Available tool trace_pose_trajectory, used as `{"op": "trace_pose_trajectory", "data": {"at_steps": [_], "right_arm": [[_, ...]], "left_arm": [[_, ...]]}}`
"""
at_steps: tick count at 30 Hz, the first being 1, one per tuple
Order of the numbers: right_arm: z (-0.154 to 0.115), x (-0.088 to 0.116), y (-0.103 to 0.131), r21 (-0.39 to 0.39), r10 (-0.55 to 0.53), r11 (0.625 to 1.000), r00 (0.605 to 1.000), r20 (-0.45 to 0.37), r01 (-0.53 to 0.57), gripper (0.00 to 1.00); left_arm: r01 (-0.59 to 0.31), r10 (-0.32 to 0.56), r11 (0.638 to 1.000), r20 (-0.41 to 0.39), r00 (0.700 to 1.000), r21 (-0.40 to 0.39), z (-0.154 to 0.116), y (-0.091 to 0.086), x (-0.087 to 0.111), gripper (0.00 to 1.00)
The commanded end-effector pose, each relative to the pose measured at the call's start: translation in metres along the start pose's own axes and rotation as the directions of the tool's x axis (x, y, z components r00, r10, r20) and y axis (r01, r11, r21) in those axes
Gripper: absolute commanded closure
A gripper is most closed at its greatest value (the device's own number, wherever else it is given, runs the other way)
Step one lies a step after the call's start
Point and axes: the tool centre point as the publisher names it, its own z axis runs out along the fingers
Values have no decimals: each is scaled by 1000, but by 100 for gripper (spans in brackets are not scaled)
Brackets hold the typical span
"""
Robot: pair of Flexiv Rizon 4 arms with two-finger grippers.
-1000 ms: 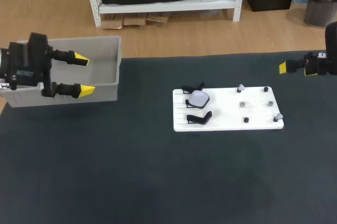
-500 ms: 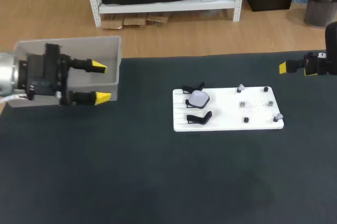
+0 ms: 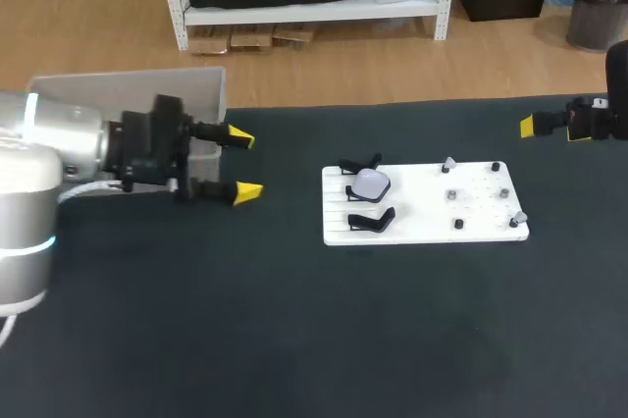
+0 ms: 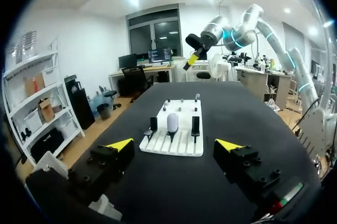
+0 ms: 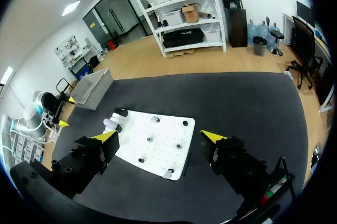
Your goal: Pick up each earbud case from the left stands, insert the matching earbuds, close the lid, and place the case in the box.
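Left gripper [image 3: 244,165] — just beside box [image 3: 212,94] edge

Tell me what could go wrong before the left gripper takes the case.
The open left gripper could clip the empty black stands flanking the pale rounded earbud case. A sideways nudge might tip the case off its slim stand. Bumping the white board could shake the small grey earbuds loose.
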Motion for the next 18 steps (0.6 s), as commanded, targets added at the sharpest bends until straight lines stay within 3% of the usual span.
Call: {"op": "trace_pose_trajectory", "data": {"at_steps": [1, 3, 18], "right_arm": [[1, 0, -1, -2, -1, 1000, 1000, 0, 1, 0], [1, 0, -1, -2, -1, 1000, 1000, 0, 1, 0], [1, 0, -1, -2, -1, 1000, 1000, 0, 1, 0]], "left_arm": [[32, -31, 999, -28, 999, 19, 45, 10, 4, 0], [55, -55, 998, -44, 998, 18, 55, 10, 8, 0], [55, -55, 998, -44, 998, 18, 55, 10, 8, 0]]}}
